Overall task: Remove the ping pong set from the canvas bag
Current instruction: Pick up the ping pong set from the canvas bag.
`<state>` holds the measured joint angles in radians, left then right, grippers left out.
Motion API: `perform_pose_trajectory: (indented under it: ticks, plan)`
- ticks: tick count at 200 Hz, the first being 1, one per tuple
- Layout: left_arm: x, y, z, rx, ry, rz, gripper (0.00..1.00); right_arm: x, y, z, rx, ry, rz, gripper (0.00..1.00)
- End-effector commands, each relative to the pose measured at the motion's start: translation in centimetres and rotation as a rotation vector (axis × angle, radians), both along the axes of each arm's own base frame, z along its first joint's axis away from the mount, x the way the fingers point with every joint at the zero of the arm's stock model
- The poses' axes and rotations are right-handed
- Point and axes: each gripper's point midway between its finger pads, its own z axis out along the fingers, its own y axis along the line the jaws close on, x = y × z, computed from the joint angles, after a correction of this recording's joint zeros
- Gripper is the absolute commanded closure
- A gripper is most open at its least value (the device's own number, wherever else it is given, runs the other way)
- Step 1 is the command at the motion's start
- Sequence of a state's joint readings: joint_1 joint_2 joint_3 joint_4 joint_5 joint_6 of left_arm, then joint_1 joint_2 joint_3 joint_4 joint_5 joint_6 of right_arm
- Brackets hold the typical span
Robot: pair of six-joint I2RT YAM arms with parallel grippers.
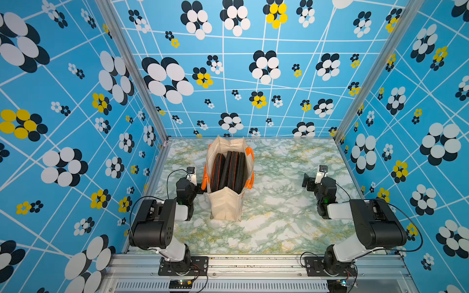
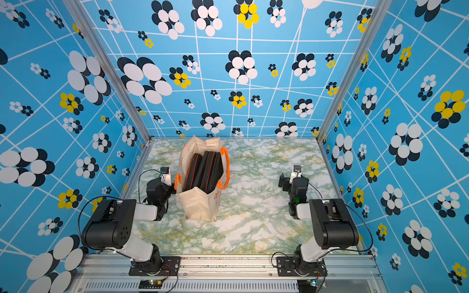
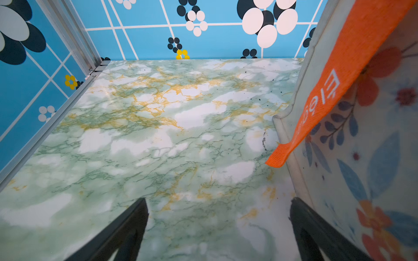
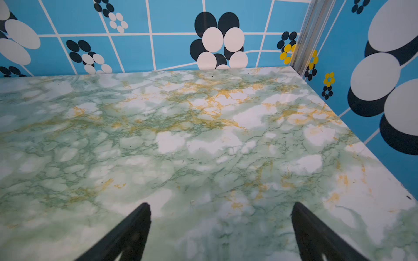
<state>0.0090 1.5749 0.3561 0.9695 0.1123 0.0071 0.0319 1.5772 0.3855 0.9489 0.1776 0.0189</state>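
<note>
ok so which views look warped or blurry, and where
In both top views wide-angle warp splays the walls, light is even, the canvas bag and black cases are crisp; in the left wrist view the bag's floral side and orange handle are close and soft, the left gripper blurred; in the right wrist view the right gripper is blurred, the table sharper farther out.

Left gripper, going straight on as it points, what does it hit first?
The left gripper would probably meet bare tabletop ahead; the orange handle of the canvas bag hangs close beside one finger and might brush it first.
</note>
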Motion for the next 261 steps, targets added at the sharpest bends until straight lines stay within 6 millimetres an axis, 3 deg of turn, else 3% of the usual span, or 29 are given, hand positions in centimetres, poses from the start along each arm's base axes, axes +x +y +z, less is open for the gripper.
perform_pose_trajectory:
  ticks: [1, 120, 157, 182, 203, 227, 261]
  plan:
    - [0.5, 0.2, 0.9, -0.006, -0.012, 0.007, 0.01, -0.4, -0.4, 0.1, 0.012, -0.004, -0.021, 0.01]
    - [0.2, -0.1, 1.1, -0.004, -0.028, -0.005, 0.01, -0.5, -0.5, 0.3, 0.011, -0.022, -0.024, 0.01]
    - [-0.4, 0.8, 1.8, -0.025, -0.079, 0.034, 0.01, -1.3, -0.4, 0.9, 0.014, -0.076, -0.018, 0.01]
    - [-0.5, 1.5, 2.8, -0.059, -0.065, 0.048, 0.01, -2.1, -1.0, 2.8, 0.015, -0.096, -0.052, 0.01]
    - [-0.4, 2.1, 3.5, -0.092, -0.056, 0.054, 0.08, -2.4, -1.4, 5.2, 0.011, -0.09, -0.081, 0.01]
    - [0.2, 3.1, 4.1, -0.131, -0.017, 0.079, 0.12, -2.4, -1.7, 8.6, 0.081, -0.087, -0.121, 0.01]
    - [1.2, 4.1, 4.4, -0.179, 0.05, 0.101, 0.11, -2.1, -2.8, 10.7, 0.223, 0.031, -0.263, 0.01]
